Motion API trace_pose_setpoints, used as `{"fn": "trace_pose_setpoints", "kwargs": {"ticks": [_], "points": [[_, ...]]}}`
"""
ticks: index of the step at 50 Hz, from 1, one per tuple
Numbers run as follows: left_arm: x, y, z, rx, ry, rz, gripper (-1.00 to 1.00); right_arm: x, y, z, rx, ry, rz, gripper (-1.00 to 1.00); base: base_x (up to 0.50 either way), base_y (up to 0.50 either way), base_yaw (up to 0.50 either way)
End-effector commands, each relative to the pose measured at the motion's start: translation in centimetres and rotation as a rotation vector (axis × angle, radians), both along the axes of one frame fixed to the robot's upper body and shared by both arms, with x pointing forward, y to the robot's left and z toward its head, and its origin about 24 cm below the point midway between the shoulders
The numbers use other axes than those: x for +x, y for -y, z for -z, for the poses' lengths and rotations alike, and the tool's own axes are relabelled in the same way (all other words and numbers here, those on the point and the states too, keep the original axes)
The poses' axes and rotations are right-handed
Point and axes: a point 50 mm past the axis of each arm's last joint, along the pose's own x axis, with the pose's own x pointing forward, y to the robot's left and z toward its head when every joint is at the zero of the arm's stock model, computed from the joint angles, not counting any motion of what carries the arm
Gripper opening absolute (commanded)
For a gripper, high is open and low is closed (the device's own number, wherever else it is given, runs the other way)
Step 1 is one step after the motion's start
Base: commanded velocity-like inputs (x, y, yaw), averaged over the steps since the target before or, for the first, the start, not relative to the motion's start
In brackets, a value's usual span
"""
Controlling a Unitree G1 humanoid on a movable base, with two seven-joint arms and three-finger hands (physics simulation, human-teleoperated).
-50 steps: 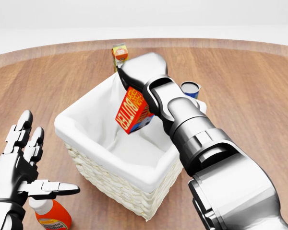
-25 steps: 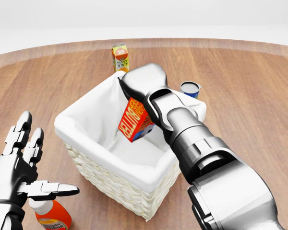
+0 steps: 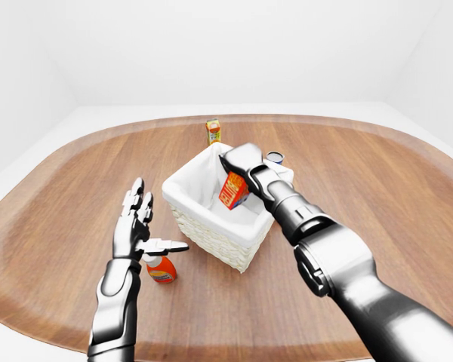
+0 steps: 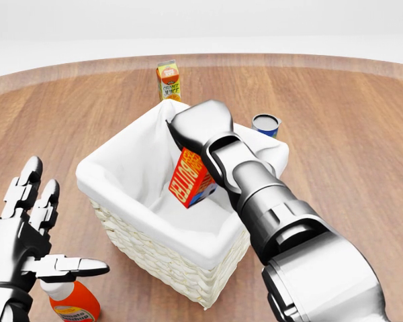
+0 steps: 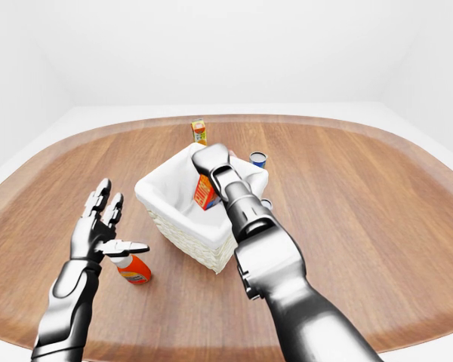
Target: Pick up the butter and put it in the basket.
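Head view showed the right hand (image 4: 200, 131) gripping the orange-red butter box (image 4: 193, 178) inside the white-lined wicker basket (image 4: 131, 228); releasing it low seemed wise. Left-eye view showed the left hand (image 3: 136, 226) spread wide above an orange sauce bottle (image 3: 160, 269).

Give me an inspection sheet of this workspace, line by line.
Surface: wooden table, oval.
Job's things: butter box tilted inside the basket, held by the right hand.
Clutter: juice carton and can above the basket in the head view; ketchup bottle at lower left.
Grippers: right hand shut on butter; left hand open, above the bottle.
Cables: nothing seen.
Surroundings: plain white walls.
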Motion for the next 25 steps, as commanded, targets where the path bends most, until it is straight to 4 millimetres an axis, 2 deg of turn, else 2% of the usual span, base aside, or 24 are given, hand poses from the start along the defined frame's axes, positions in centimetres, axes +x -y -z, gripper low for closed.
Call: {"fn": "trace_pose_setpoints", "kwargs": {"ticks": [1,25], "points": [[-0.14,-0.1,-0.03,-0.004,0.002,-0.002,1.0,0.04,-0.23,-0.54,0.026,0.033,-0.006,-1.0,0.0,0.0,0.0],[-0.17,-0.29,0.01,-0.015,0.002,-0.005,1.0,-0.22,-0.33,0.27,0.003,0.029,-0.016,-1.0,0.0,0.0,0.0]]}}
